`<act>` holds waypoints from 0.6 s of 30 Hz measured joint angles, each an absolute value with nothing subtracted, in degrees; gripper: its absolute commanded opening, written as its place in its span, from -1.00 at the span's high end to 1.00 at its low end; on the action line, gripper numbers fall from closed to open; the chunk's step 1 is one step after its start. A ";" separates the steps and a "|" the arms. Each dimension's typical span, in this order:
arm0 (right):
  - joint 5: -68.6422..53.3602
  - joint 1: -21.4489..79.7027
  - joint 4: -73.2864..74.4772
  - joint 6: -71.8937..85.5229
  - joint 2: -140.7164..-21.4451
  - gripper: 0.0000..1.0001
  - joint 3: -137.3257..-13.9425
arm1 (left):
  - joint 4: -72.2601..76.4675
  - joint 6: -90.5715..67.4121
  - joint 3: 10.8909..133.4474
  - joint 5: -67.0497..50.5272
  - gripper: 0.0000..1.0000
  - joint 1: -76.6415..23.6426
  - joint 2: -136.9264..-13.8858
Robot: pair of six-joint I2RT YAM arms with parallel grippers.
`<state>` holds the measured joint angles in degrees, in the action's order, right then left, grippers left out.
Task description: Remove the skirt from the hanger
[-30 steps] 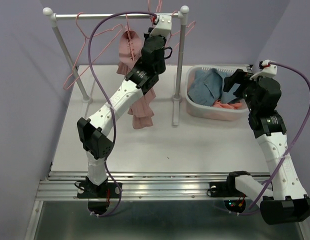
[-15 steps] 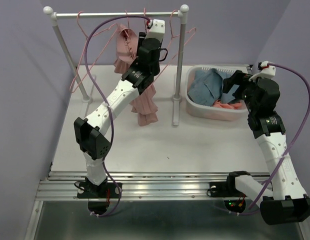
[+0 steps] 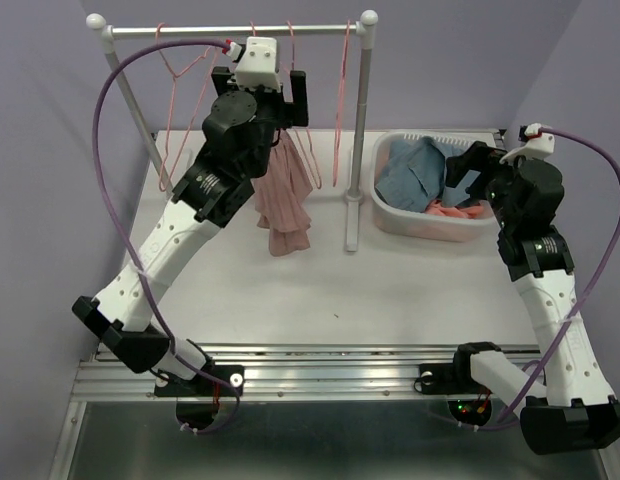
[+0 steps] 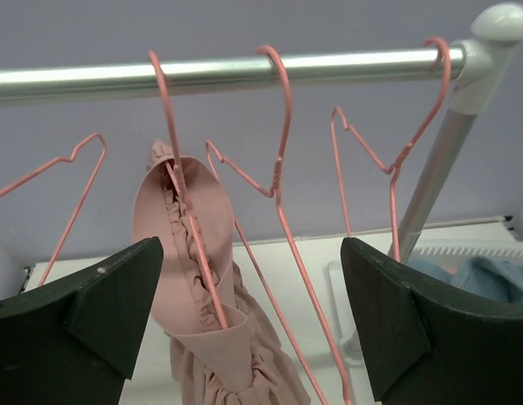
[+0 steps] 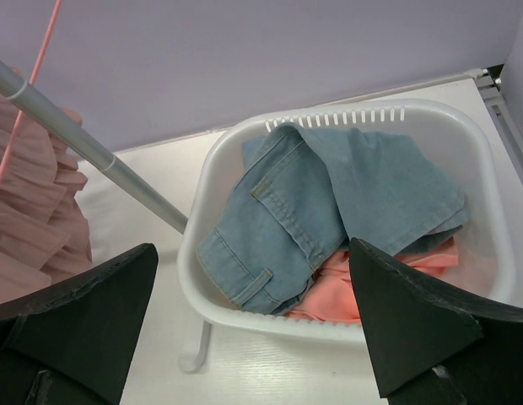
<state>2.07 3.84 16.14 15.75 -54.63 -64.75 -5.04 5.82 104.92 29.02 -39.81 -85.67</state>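
A pink ruffled skirt point(image 4: 190, 253) hangs by its waistband on a pink wire hanger point(image 4: 198, 253) hooked over the metal rail point(image 4: 245, 72). My left gripper point(image 4: 253, 329) is open just in front of it, a dark finger on either side, touching nothing. From above, the left gripper point(image 3: 260, 88) is up near the rail and the skirt point(image 3: 287, 195) drapes below it. My right gripper point(image 3: 468, 165) hovers open over the basket; its wrist view shows the right gripper point(image 5: 253, 337) empty and the skirt's edge point(image 5: 34, 194) at the far left.
Empty pink hangers point(image 4: 278, 169) point(image 4: 388, 160) hang on the rail beside the skirt. The rack's right post point(image 3: 358, 140) stands between the skirt and a white basket point(image 3: 390, 215) holding blue denim point(image 5: 329, 194) and an orange garment point(image 5: 388, 287).
My left gripper has opened and moved left and back from the right end of the rail. The skirt and hangers, earlier pulled askew, still hang crooked. The right arm is unmoved.
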 measured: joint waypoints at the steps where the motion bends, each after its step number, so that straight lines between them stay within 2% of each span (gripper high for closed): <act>1: 1.93 3.84 16.14 15.81 -54.54 -1.00 -64.75 | -4.84 5.43 103.88 28.88 -0.97 -39.99 -83.88; 7: 0.16 3.84 16.14 16.29 -54.39 -1.00 -64.73 | -7.07 2.66 102.37 29.58 -0.97 -38.17 -80.84; 14: -0.58 3.84 16.14 16.32 -54.37 -1.00 -64.71 | -13.10 -1.67 108.03 26.85 -0.97 -31.29 -88.84; 17: -0.71 3.84 16.14 16.32 -54.37 -1.00 -64.73 | -15.18 -3.14 110.39 25.87 -0.82 -29.06 -93.10; 18: -0.73 3.84 16.14 16.32 -54.37 -1.00 -64.71 | -16.01 -3.66 111.37 24.95 -0.62 -28.29 -94.87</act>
<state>-0.73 3.84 16.14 16.32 -54.37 -64.71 -16.01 -3.66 111.37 24.95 -28.29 -94.87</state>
